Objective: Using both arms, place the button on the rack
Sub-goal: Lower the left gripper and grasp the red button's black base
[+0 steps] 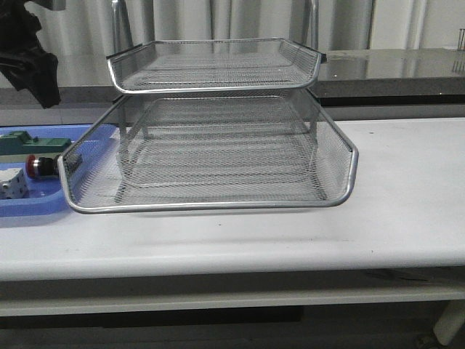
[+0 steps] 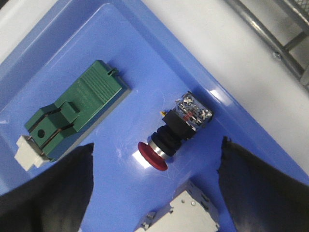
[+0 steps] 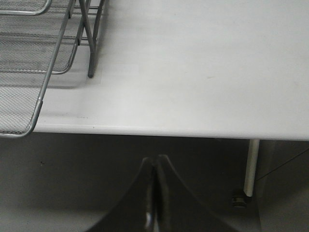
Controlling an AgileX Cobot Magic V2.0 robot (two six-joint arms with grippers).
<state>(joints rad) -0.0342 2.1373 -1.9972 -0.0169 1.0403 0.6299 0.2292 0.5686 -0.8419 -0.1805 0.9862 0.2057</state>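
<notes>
The button lies on its side in a blue tray, its red head pointing away from the rack. In the front view the button sits left of the silver wire rack. My left gripper hangs open above the tray, with the red head showing between its two black fingers and nothing held. My right gripper is shut and empty, off the table's front edge and right of the rack's corner. The left arm shows dark at the upper left.
A green flat part and a white block part lie in the blue tray beside the button. The rack's lower tray juts toward the table's front edge. A table leg stands below at the right.
</notes>
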